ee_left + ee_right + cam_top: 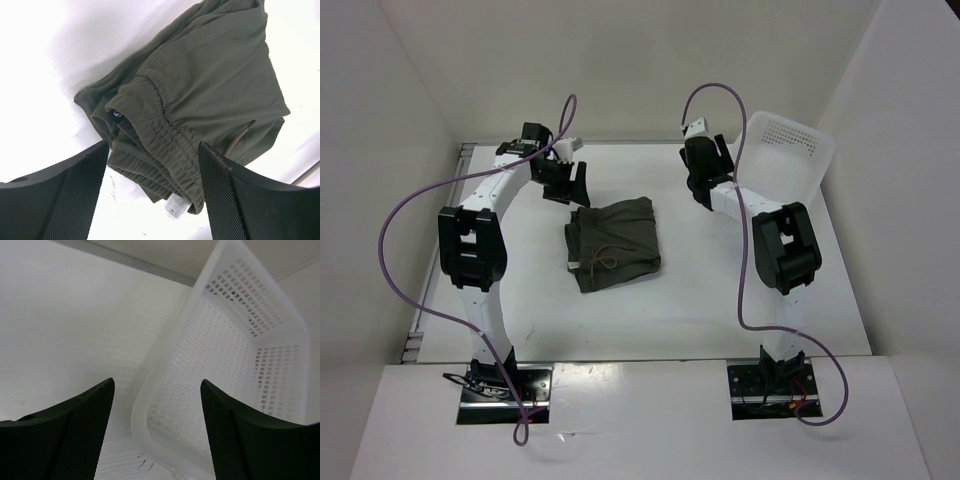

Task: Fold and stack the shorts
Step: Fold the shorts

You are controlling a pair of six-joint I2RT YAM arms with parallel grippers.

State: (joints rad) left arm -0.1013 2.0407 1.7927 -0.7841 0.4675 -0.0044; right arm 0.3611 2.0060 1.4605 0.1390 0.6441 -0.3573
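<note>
The dark olive-green shorts (613, 243) lie folded into a rough square on the white table, the drawstring waistband toward the near-left side. In the left wrist view the shorts (200, 90) fill the upper middle, with a white label at their waistband corner. My left gripper (563, 185) hovers just beyond the shorts' far-left corner, open, nothing between its fingers (75, 200). My right gripper (705, 190) stands open to the right of the shorts, apart from them, with only table and basket seen past its fingers (235, 430).
A white perforated plastic basket (788, 152) stands tilted against the right wall at the back right; its rim (150, 405) shows close in front of the right gripper. Walls close in the table on the left, back and right.
</note>
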